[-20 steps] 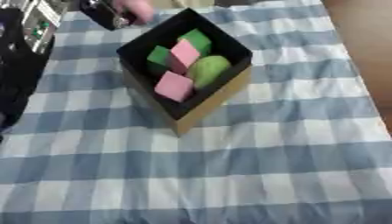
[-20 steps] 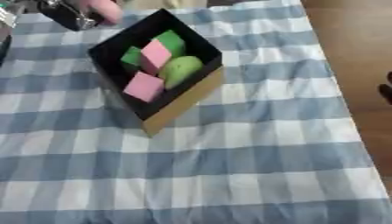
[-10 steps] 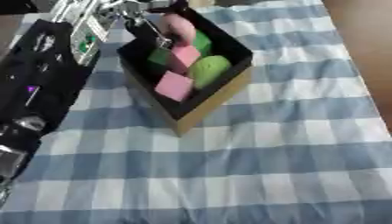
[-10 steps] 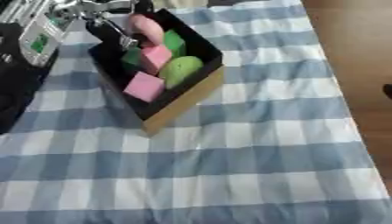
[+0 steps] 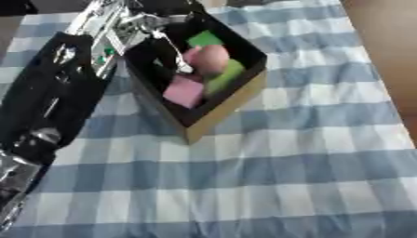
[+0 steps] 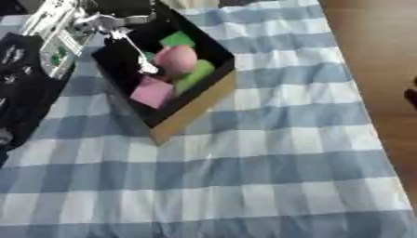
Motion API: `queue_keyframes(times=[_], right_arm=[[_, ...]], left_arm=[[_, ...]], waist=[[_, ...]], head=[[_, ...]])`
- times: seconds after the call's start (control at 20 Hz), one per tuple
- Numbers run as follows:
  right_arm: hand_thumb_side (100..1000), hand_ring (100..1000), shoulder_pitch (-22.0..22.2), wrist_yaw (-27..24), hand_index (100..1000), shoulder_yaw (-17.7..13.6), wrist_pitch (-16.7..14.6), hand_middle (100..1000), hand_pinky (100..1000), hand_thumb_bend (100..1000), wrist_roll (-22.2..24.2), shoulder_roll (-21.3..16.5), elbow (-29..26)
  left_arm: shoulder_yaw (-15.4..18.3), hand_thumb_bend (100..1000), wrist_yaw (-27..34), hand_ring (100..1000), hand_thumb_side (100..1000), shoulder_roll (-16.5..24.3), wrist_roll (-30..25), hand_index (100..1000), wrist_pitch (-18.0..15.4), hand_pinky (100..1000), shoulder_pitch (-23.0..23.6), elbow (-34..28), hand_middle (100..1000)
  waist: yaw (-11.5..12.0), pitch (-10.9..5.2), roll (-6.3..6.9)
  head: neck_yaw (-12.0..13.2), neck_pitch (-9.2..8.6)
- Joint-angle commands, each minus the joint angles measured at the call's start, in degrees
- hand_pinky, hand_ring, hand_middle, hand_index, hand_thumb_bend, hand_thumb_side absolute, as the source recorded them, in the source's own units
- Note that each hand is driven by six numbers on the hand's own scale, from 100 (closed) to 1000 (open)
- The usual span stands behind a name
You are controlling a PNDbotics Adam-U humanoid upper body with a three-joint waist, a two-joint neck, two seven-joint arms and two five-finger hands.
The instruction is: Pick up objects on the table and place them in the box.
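A black-lined cardboard box (image 5: 243,91) stands on the checked cloth at upper left. Inside it lie a pink cube (image 5: 184,91), a green block (image 5: 205,38), a yellow-green round piece (image 5: 230,73) and a pink ball (image 6: 176,58) on top. My left hand (image 5: 140,24) reaches in over the box's left rim. Its fingers (image 6: 135,50) slant down into the box, their tips beside the pink ball's left side. A small dark shape (image 6: 411,97) at the right edge may be my right hand.
The blue-and-white checked cloth (image 5: 269,176) covers the table. My black left arm (image 5: 49,102) lies along the left side. The table's right edge (image 6: 342,69) drops to a wooden floor (image 6: 379,42).
My left hand has lowered from above the box's back corner into the box. The pink ball it carried now rests on the other pieces inside.
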Motion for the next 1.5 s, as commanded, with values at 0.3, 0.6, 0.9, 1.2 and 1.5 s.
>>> queue_keyframes(times=[0.3, 0.6, 0.9, 1.2, 1.5], right_arm=[[524, 1000, -0.1, -0.2, 1000, -0.2, -0.4, 414, 1000, 100, 0.2, -1.1, -1.1], [524, 1000, 0.2, -0.7, 1000, -0.4, -1.0, 417, 1000, 100, -0.1, -1.3, -1.1], [524, 1000, 0.2, -1.9, 1000, -0.9, -2.7, 429, 996, 100, -0.9, -2.0, -1.1], [524, 1000, -0.2, -4.3, 1000, -1.1, -4.9, 441, 988, 100, -1.7, -2.4, -1.1], [523, 1000, -0.3, -6.8, 1000, -1.1, -6.6, 452, 982, 100, -2.0, -2.0, -1.1]], left_arm=[[2.9, 607, -1.2, 934, 617, 3.1, 4.1, 926, 0.4, 922, -0.8, -7.3, 850], [6.6, 451, 2.0, 885, 561, 5.3, 8.9, 910, 3.8, 886, 0.1, -15.3, 809], [12.4, 309, 14.5, 843, 552, 12.0, 25.0, 909, 13.7, 880, 8.4, -29.6, 782], [16.5, 319, 31.4, 799, 555, 12.9, 46.2, 902, 18.6, 859, 22.6, -47.1, 732], [21.0, 283, 39.1, 781, 624, 8.2, 54.8, 902, 15.5, 848, 31.0, -52.5, 716]], waist=[[0.4, -1.40, -0.46], [0.8, -1.63, -0.64], [1.5, -1.36, -0.77], [1.9, -0.85, -2.02], [2.2, -0.58, -3.86]], head=[[-0.5, -0.08], [-1.1, 0.08], [-2.1, 0.03], [-2.2, -0.72], [-1.8, -1.43]])
